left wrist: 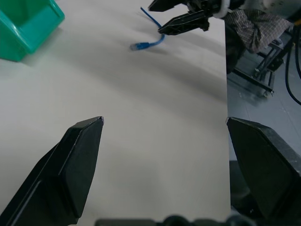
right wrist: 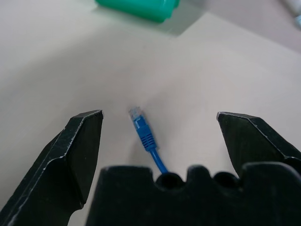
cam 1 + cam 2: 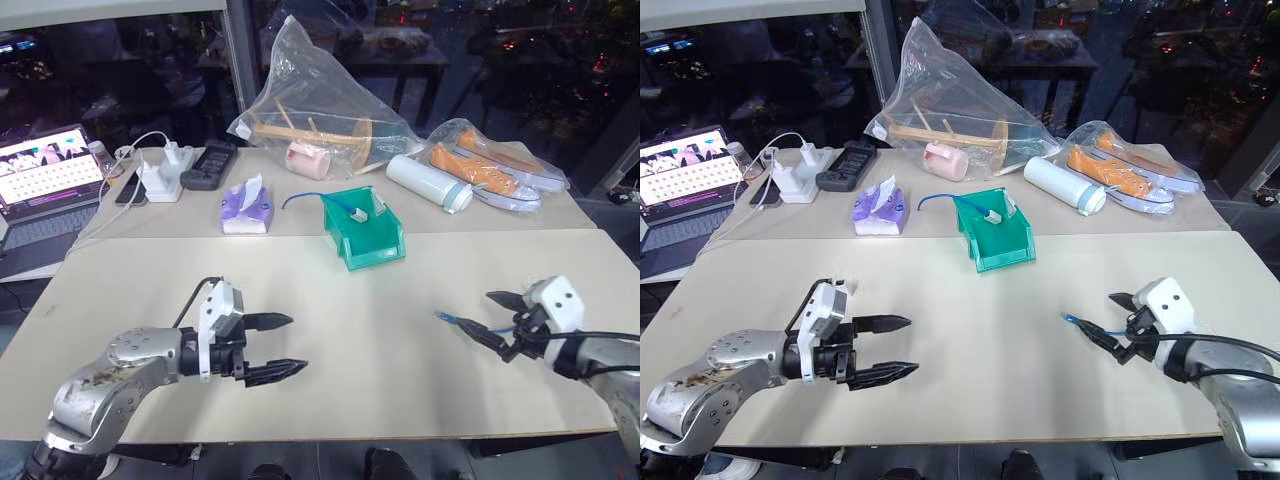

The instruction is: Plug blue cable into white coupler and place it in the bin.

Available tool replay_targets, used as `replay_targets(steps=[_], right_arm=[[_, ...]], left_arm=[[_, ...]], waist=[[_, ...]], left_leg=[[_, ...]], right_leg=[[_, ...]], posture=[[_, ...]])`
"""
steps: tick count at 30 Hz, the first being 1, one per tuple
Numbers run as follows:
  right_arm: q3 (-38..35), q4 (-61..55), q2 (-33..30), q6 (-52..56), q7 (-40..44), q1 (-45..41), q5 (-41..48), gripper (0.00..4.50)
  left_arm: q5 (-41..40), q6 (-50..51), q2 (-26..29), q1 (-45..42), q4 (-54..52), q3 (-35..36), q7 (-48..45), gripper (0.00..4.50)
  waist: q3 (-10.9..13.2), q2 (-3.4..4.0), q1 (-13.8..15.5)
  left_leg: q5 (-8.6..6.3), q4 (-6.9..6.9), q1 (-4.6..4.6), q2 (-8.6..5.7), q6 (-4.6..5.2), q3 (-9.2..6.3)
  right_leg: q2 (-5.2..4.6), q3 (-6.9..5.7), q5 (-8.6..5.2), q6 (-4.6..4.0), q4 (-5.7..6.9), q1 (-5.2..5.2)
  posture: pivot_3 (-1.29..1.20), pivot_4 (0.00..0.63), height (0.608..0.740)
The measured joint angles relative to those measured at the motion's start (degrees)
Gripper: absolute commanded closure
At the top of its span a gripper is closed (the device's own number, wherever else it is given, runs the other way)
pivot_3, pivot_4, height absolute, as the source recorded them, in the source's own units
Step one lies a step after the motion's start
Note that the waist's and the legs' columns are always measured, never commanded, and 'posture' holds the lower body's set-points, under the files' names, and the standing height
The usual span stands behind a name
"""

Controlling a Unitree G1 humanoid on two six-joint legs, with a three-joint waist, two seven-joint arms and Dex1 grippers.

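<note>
On a pale tabletop (image 3: 330,330), the left gripper (image 3: 272,348) hovers with its two black fingers spread wide and holding nothing. The right gripper (image 3: 498,320) is also spread wide and empty, with the plug end of a blue cable (image 2: 144,133) lying on the table between its fingers. Farther back stands the teal-green bin (image 3: 363,240), well apart from both grippers, with a small white coupler (image 3: 358,213) on a second blue cable inside it.
</note>
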Motion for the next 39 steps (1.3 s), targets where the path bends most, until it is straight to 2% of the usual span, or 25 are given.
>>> replay_targets(steps=[2,5,9,16,21,27,35,37,39], right_arm=[[2.15,3.02,0.07,-1.05,1.39,-2.34,-1.3,0.02],[5.17,7.69,0.38,-1.83,2.93,-6.0,-3.32,0.69],[9.44,11.81,0.47,-1.99,5.54,-8.42,-5.55,2.11],[10.02,14.91,-0.73,-0.52,8.12,-11.63,-6.11,4.4],[12.3,12.01,-1.06,0.28,11.83,-13.0,-6.14,4.41],[22.52,-0.75,1.14,1.83,15.47,-20.71,-7.67,4.41],[35.58,-4.26,10.42,9.82,13.25,-25.98,-11.15,4.41],[37.03,-3.08,11.46,10.17,11.87,-26.99,-13.15,3.4],[37.62,-2.84,11.99,10.5,11.17,-27.21,-14.01,2.91]], left_arm=[[0.94,-0.87,0.11,-0.2,0.13,-0.1,-0.27,0.0],[1.89,-1.99,0.15,-1.37,0.84,-0.11,-0.33,0.0],[1.9,-1.24,1.8,-3.73,3.37,-0.06,-1.08,0.0],[2.56,-1.93,2.81,-5.15,4.63,-0.16,-2.87,0.0],[6.17,-3.94,2.75,-7.32,6.59,-2.36,-3.75,0.0],[12.73,-8.86,0.15,-15.36,13.3,-8.58,-5.35,0.0],[18.84,-12.84,-2.88,-17.87,16.06,-14.6,-5.97,0.0],[20.15,-13.65,-2.91,-17.84,16.32,-15.01,-6.07,0.0],[21.14,-14.01,-3.04,-17.8,16.73,-15.65,-6.15,0.0]], waist=[[0.0,-0.01,0.04],[0.01,-0.01,0.19],[0.01,-0.01,0.18],[0.01,-0.02,0.15],[0.02,-0.03,0.16],[0.04,-0.04,-0.33],[0.05,-0.06,-0.26],[0.05,-0.06,-0.16],[0.05,-0.06,-0.05]], left_leg=[[0.0,0.02,-0.01,0.0,0.0,0.0],[0.0,0.02,0.01,0.0,-0.01,0.0],[0.0,0.02,-0.01,0.0,-0.01,0.0],[0.0,0.02,-0.01,0.0,0.0,0.0],[0.01,0.02,-0.03,0.0,-0.01,-0.01],[0.03,0.04,-0.05,0.0,-0.05,-0.05],[0.19,0.07,-0.29,-0.01,-0.37,-0.07],[0.19,0.07,-0.28,-0.01,-0.36,-0.07],[0.18,0.07,-0.28,-0.01,-0.35,-0.07]], right_leg=[[0.0,0.0,0.01,0.01,-0.01,0.0],[0.0,0.0,0.01,0.01,0.01,0.01],[0.0,-0.01,0.01,0.01,0.01,-0.02],[0.0,-0.01,0.01,0.02,0.0,-0.01],[0.0,-0.02,0.01,0.02,0.01,-0.03],[0.0,-0.06,0.02,0.03,0.03,-0.05],[0.0,-0.1,0.1,0.14,0.0,-0.18],[0.0,-0.1,0.1,0.14,0.01,-0.18],[0.0,-0.11,0.1,0.14,0.02,-0.18]], posture=[[0.0,0.15,0.74],[0.0,0.15,0.74],[0.0,0.15,0.74],[0.0,0.15,0.74],[0.0,0.15,0.74],[0.0,0.15,0.74],[0.0,0.15,0.74],[0.0,0.15,0.74],[0.0,0.15,0.74]])
